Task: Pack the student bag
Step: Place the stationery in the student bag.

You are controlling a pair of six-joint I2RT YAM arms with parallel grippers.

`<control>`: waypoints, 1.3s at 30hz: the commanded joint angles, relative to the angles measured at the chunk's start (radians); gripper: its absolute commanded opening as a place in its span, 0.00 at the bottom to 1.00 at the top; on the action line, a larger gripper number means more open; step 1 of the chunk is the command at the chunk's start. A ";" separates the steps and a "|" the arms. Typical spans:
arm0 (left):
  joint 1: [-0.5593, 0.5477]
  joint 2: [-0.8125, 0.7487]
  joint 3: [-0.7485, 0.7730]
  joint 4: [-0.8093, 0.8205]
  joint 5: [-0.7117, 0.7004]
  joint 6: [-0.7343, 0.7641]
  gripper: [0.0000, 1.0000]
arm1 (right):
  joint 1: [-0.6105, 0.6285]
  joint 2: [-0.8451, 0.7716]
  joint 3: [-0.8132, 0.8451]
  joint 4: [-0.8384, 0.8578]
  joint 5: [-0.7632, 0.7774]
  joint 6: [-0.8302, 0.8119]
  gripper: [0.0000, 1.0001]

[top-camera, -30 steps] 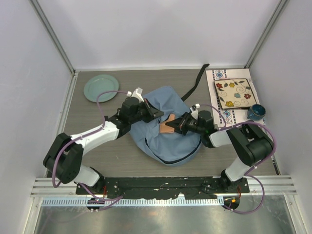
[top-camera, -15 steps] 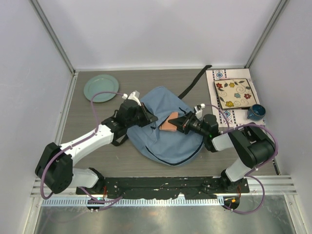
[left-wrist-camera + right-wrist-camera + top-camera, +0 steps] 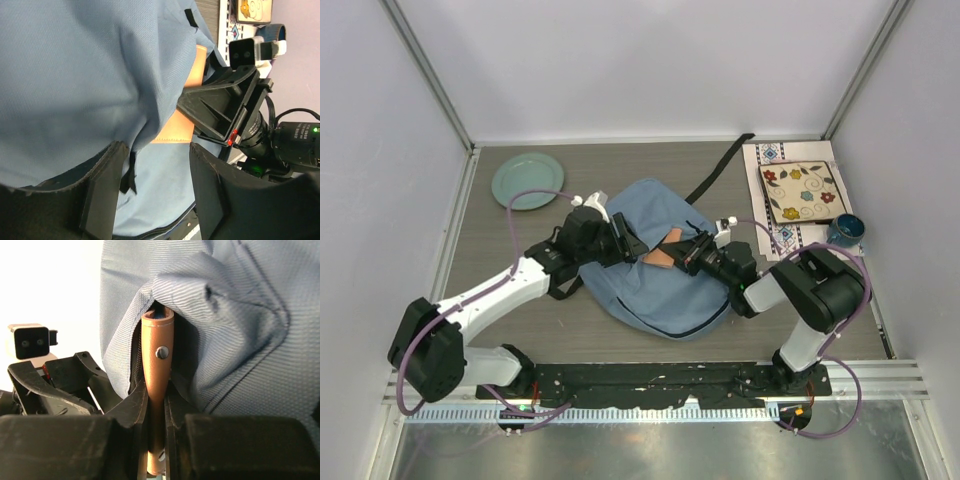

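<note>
The student bag [image 3: 665, 290] lies flat mid-table, light blue-grey with a dark zipper line. My right gripper [image 3: 682, 256] is shut on a flat tan-brown leather case [image 3: 663, 257]. Edge-on in the right wrist view, the case [image 3: 157, 355] has its tip inside a fold of the bag [image 3: 235, 330], clamped by my right gripper [image 3: 156, 392]. My left gripper [image 3: 632, 247] faces it from the left. In the left wrist view my left gripper [image 3: 157, 167] stands open over the bag's fabric [image 3: 75, 75], a black zipper tab [image 3: 129, 172] hanging beside one finger, the case [image 3: 181, 117] beyond.
A green plate [image 3: 527, 180] sits at the back left. At the back right a floral square dish [image 3: 803, 191] rests on a patterned mat [image 3: 768, 158], with a blue mug [image 3: 845, 230] beside it. The bag's black strap [image 3: 720, 170] trails toward the back wall.
My left gripper was shut on the bag's fabric and has opened, letting it go. The right gripper has kept the tan case at the bag's fold. The bag has settled flatter.
</note>
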 commanded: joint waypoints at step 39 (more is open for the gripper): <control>-0.006 -0.513 -0.280 -0.161 -0.283 -0.092 0.77 | 0.175 0.060 0.321 -0.387 -0.220 -0.045 0.01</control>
